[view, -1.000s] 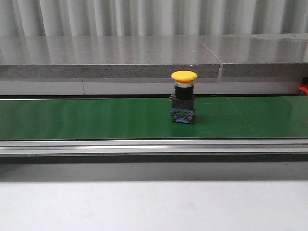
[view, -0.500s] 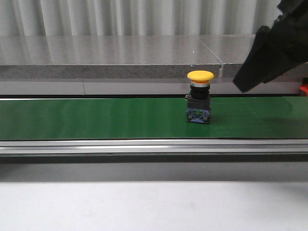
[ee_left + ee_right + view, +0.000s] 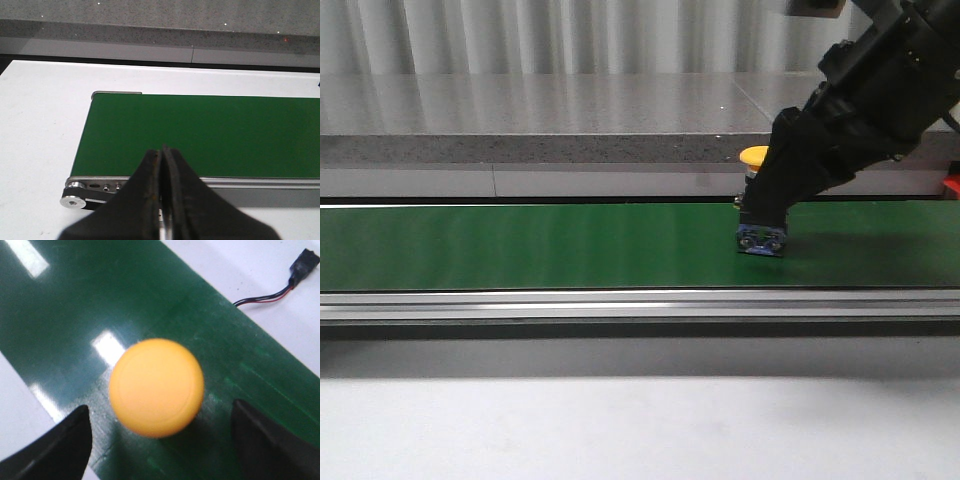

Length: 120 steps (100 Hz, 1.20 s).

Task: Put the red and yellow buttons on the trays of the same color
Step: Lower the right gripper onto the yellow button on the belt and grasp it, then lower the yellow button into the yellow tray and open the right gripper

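Left end effector had its fingers pressed together, far over at the left end of the green belt. Right end effector was spread wide, one finger on each side of the yellow button. That button stood upright on the belt, right under it. So the right arm was much nearer. No trays showed.

the green belt lies bare to the left of the yellow button, so a pincer could pass there. the right pincer straddles the button, fingers wide apart on either side. behind the belt a grey stone ledge blocks the far side.
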Motion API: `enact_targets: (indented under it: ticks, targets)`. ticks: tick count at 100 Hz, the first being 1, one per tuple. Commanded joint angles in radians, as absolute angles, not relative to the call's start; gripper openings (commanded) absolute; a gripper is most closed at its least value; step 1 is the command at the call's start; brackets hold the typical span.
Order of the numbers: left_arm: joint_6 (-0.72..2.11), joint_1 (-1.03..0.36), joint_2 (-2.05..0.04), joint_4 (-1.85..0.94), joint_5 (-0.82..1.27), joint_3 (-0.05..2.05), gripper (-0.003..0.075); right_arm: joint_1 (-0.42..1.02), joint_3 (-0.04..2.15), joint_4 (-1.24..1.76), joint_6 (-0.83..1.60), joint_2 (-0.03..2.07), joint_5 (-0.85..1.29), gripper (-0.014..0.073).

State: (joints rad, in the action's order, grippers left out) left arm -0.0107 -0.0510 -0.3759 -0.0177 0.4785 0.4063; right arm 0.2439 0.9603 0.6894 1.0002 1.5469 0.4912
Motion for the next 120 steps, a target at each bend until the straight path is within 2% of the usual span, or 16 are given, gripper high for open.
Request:
enact_targets:
  ticks: [1, 17, 29, 40, 49, 68, 84, 98, 120]
  targets:
    - [-0.012, -0.059, -0.380, -0.028, 0.400, 0.433, -0.0021, 0.245, 0.986, 0.738, 1.011, 1.527, 0.433, 0.0574]
    - [-0.012, -0.059, -0.380, -0.028, 0.400, 0.433, -0.0021, 0.245, 0.986, 0.752, 1.011, 1.553, 0.425, 0.0545]
    - [-0.012, -0.059, -0.380, -0.028, 0.400, 0.433, -0.0021, 0.245, 0.986, 0.771, 1.011, 1.566, 0.425, 0.0395]
    - [-0.012, -0.059, -0.380, -0.028, 0.400, 0.433, -0.0021, 0.245, 0.986, 0.778, 1.011, 1.567, 0.425, 0.0173]
    - [-0.012, -0.059, -0.380, -0.028, 0.400, 0.433, -0.0021, 0.245, 0.986, 0.778, 1.010, 1.567, 0.426, 0.0076]
    - [-0.012, -0.059, -0.380, -0.028, 0.400, 0.433, -0.0021, 0.223, 0.986, 0.778, 0.986, 1.520, 0.433, 0.0069]
    - [-0.012, -0.059, -0.380, -0.028, 0.400, 0.433, -0.0021, 0.132, 0.986, 0.772, 0.895, 1.426, 0.443, 0.0069]
    - [-0.012, -0.059, -0.380, -0.028, 0.400, 0.433, -0.0021, -0.024, 0.985, 0.743, 0.807, 1.327, 0.445, 0.0069]
    - [-0.012, -0.059, -0.380, -0.028, 0.400, 0.433, -0.0021, -0.392, 0.985, 0.725, 0.651, 1.235, 0.506, 0.0069]
